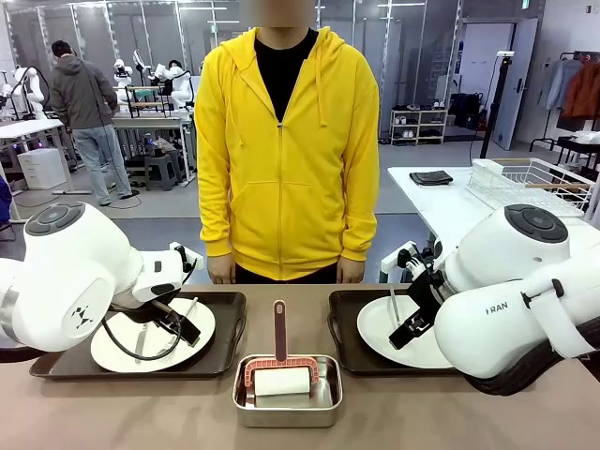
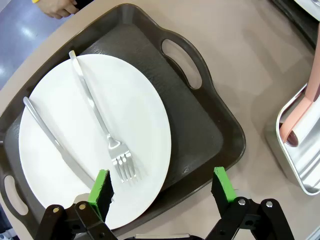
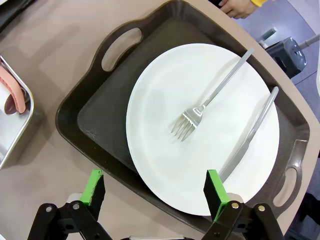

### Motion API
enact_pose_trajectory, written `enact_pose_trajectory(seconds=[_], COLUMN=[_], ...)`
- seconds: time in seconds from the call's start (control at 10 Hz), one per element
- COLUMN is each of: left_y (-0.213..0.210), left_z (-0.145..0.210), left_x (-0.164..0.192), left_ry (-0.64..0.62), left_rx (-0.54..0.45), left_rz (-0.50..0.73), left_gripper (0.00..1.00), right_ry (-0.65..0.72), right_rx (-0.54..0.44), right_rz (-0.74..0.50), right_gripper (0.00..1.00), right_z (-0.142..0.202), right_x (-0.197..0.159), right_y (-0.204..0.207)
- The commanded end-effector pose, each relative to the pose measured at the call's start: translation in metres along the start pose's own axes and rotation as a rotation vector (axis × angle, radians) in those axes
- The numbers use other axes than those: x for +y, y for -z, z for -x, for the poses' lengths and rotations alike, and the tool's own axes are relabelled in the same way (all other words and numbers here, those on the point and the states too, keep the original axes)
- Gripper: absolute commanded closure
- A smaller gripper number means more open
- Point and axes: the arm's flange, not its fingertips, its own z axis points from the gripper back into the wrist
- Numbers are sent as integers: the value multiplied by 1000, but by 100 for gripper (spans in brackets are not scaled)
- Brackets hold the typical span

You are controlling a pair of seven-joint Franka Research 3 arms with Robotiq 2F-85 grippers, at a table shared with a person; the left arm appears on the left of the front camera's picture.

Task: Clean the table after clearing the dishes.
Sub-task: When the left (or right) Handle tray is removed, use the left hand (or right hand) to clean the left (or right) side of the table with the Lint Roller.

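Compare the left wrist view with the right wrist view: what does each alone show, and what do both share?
Left wrist view: the left tray with the left plate, left fork and left knife. Right wrist view: the right tray with the right plate, right fork and right knife. Both: the table, a corner of the steel pan, the pink handle of the roller, and a hand of the person.

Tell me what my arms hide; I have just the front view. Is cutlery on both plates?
Observer: Yes. On the left plate a fork and knife lie side by side.
Operator: And the right plate?
Observer: Same there: another fork and knife on it, inside its tray.
Operator: Fingers open?
Observer: The left fingers and right fingers stand open, holding nothing.
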Motion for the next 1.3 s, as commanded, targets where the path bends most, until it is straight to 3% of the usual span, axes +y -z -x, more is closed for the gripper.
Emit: enact_pose_trajectory(seconds=[0.0, 0.2, 0.3, 0.7, 0.9, 1.0, 1.2], left_y=[0, 0, -13, -47, -66, -75, -91], left_z=[0, 0, -10, -26, -14, -3, 35], left_x=[0, 0, 11, 47, 74, 87, 120], left_ry=[0, 0, 6, -123, -227, -276, -401], left_rx=[0, 0, 9, 4, -87, -134, -272], left_rz=[0, 0, 10, 336, 522, 690, 903], left_gripper=[0, 0, 0, 0, 0, 0, 0], right_ry=[0, 0, 16, 187, 356, 513, 637], right_rx=[0, 0, 9, 58, -5, -31, -156], right_rz=[-1, 0, -95, -291, -531, -666, -933], right_gripper=[0, 0, 0, 0, 0, 0, 0], right_z=[0, 0, -12, -36, -29, -19, 19], right_x=[1, 0, -13, -55, -82, -98, -133], right_y=[0, 0, -16, -46, -59, -66, -91])
